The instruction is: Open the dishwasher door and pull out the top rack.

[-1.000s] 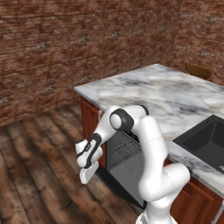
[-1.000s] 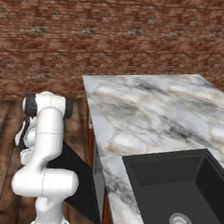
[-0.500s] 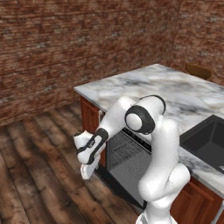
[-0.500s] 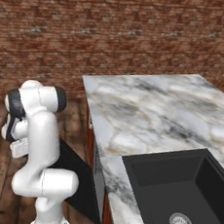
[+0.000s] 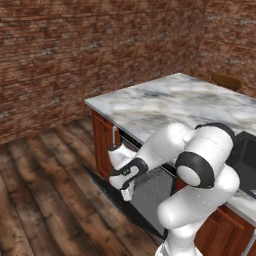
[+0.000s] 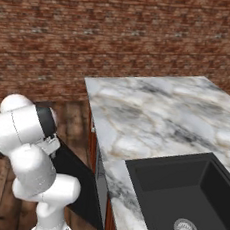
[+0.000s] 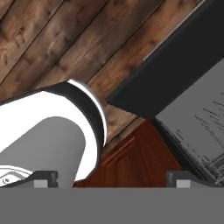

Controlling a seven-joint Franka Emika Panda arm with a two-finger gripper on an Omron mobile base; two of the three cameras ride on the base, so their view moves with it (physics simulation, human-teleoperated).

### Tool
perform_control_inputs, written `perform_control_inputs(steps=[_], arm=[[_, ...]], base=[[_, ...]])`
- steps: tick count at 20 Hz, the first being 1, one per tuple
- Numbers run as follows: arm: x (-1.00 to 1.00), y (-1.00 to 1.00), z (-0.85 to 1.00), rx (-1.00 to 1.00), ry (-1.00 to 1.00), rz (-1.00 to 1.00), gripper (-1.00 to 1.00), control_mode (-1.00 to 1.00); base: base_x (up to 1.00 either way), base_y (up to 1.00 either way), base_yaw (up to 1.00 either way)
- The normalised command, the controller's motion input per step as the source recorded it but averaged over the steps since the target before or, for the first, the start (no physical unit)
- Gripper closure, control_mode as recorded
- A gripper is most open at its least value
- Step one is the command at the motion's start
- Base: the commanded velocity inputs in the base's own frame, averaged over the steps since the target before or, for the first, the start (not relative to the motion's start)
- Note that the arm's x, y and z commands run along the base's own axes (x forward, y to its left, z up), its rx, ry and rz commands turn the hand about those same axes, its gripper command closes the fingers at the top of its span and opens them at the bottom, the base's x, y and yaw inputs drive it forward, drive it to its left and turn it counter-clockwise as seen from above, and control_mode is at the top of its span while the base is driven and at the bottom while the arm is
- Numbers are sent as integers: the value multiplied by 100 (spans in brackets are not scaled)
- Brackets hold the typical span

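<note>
1. Half the job looks done: the dishwasher door (image 5: 150, 192) slants partly open, at about 6 o'clock from the marble counter (image 5: 165, 102).
2. The gripper (image 5: 126, 191) hangs just above the door with its fingers spread, grasping nothing.
3. The top rack (image 7: 209, 164) sits inside the machine, at 4 o'clock in the hand view; pulling it out remains.

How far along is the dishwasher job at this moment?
Done: the dishwasher door is swung partly down, with its black inner face visible in the right base view. In hand: nothing. The gripper hangs open over the door, and the hand view shows its fingertips wide apart and empty. Left: the top rack is not seen pulled out over the door.
</note>
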Motion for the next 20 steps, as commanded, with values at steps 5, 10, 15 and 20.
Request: perform_control_inputs(steps=[5,10,15,20], arm=[[-2,-72,22,-12,1,29,-100,-100],[9,-17,-11,-25,9,23,-100,-100],[33,-24,-7,-23,9,12,-100,-100],[65,-13,-2,-17,9,0,-100,-100]], base=[[0,0,0],[0,0,0],[0,0,0],[0,0,0]])
